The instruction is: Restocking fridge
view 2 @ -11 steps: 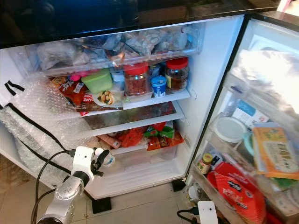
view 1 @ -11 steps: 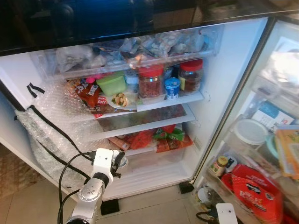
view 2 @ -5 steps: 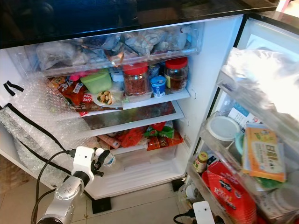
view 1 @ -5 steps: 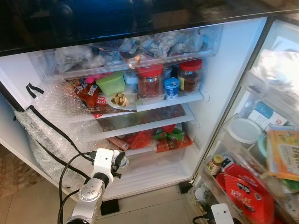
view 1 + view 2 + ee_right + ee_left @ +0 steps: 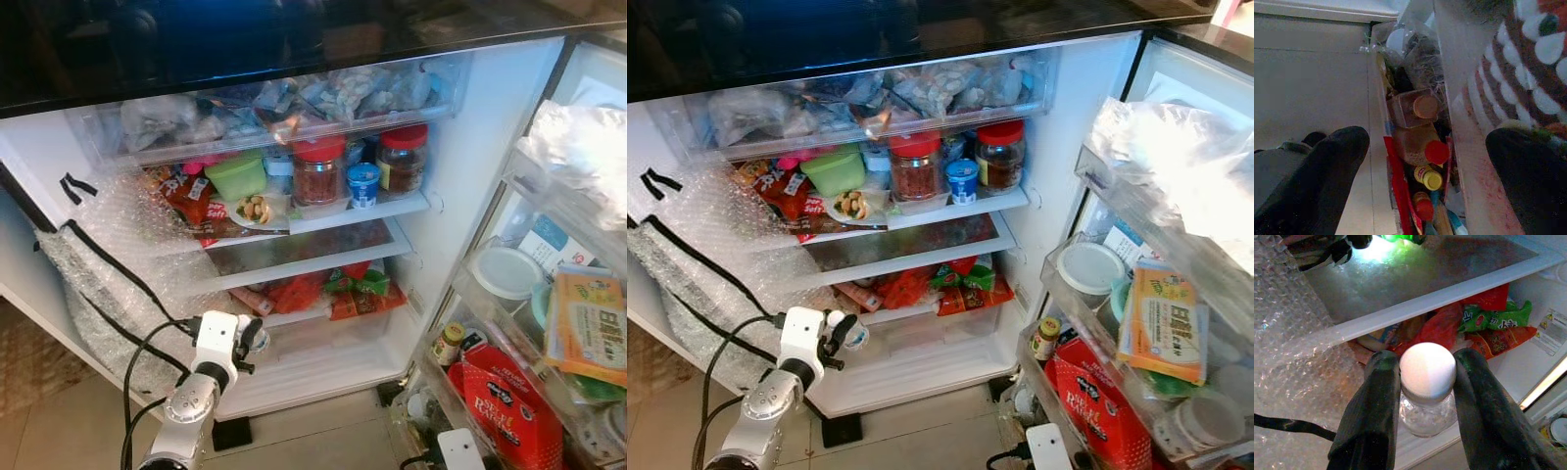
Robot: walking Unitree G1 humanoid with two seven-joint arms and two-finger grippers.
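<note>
- Fridge (image 5: 460, 186): door open, white interior, glass shelves with white front trim.
- Top drawer (image 5: 265, 113): clear plastic, packed with crumpled frosted bags.
- Upper shelf: two glass jars with red lids (image 5: 317, 168) holding dark reddish contents; a small blue-labelled cup (image 5: 362, 184) between them; a green lidded tub (image 5: 235, 176); a printed packet with a picture of food (image 5: 253, 210) on it; red snack packets (image 5: 186, 196) at the left end.
- Lower shelf: flat red, orange and green foil packets (image 5: 338, 289), glossy and creased.
- Bubble wrap (image 5: 108, 284) with black straps covers the left side of the compartment.
- Door racks (image 5: 1087, 323): clear plastic. They hold a round white-lidded container (image 5: 1091, 266), a yellow printed carton (image 5: 1161, 323), a red printed bag (image 5: 1097, 406), a small yellow-capped jar (image 5: 1046, 338) and a shiny crumpled clear bag (image 5: 1176, 166) in the top rack.
- Left gripper (image 5: 1425, 396): fingers clamped either side of a small clear bottle (image 5: 1427, 404) just under its smooth round white cap. It is held low before the bottom compartment, just outside the front edge.
- Right gripper (image 5: 1425, 161): fingers spread wide apart, holding nothing. It is over a door rack with capped bottles (image 5: 1425, 147), beside a red and white patterned bag (image 5: 1528, 73).
</note>
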